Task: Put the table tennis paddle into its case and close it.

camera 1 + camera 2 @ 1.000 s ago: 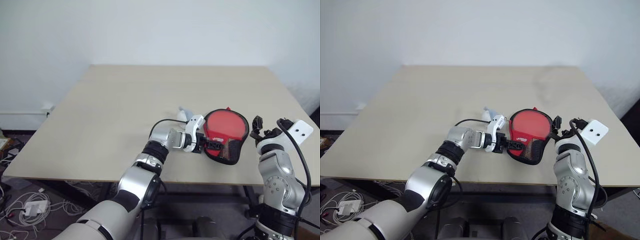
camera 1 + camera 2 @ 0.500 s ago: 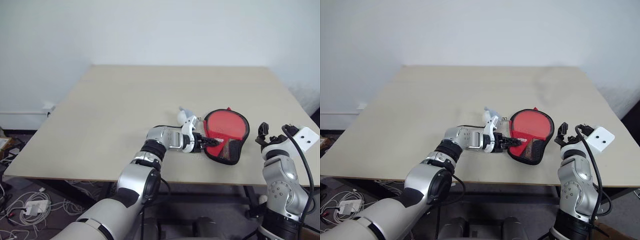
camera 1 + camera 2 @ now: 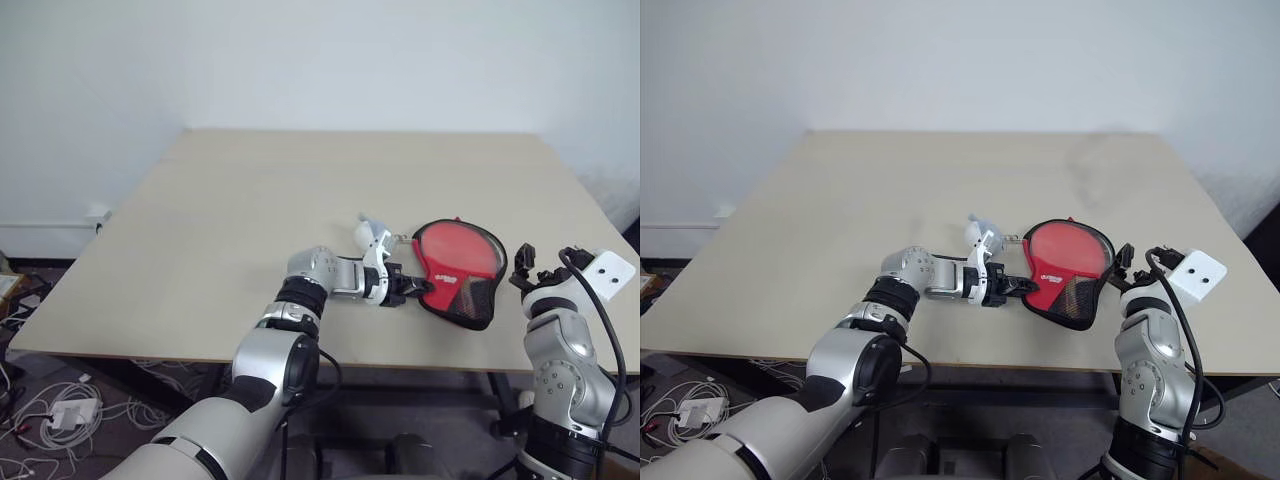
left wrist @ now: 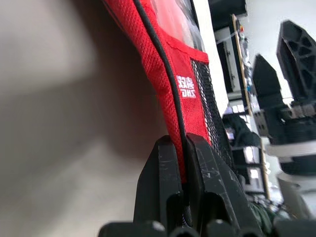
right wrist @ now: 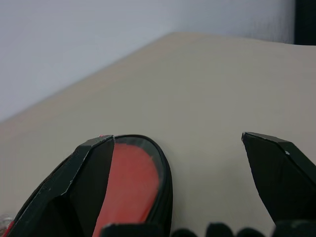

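The case (image 3: 461, 272) lies on the table (image 3: 250, 210), near its front-right edge

Even, soft daylight fills the head views with faint shadows, while the left wrist view is blurred, dim up close.

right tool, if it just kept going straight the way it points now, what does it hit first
Probably the case: its black rim and red window sit just ahead, by one finger of the open right tool. The gap's centre looks out over bare table, so it may only graze the case; depth is unclear.
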